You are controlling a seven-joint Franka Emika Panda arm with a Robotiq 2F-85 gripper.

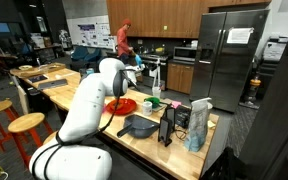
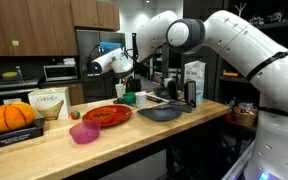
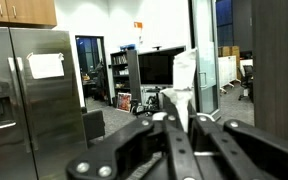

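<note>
Red round plate [image 2: 106,115] lies flat on the wooden worktop [image 2: 44,150], well below your claw [image 2: 94,68] and a little back toward the arm. The claw hangs high in the air with its fingers pressed together and a thin white thing between them. The wrist view shows the closed claw [image 3: 179,122] pointing level across the room at the dark TV screen, not down at the worktop.

That is your first hazard: from the wrist camera you cannot see the plate at all, so any descent you start from this pose would be blind. You would have to judge it from the exterior views alone.

Your second is the closed fingers. Brought down as they are, they could only strike or shove the plate, and a shallow plate would likely skid.

Mind the crowding below the claw too. A dark grey dustpan [image 2: 162,113] sits just beside the plate on the arm's side. A small pink bowl [image 2: 84,133] lies near it toward the worktop's front edge, and a green cup [image 2: 130,98] stands behind it. A pushed plate could knock any of them, and the pink bowl looks closest to going over the edge.
</note>
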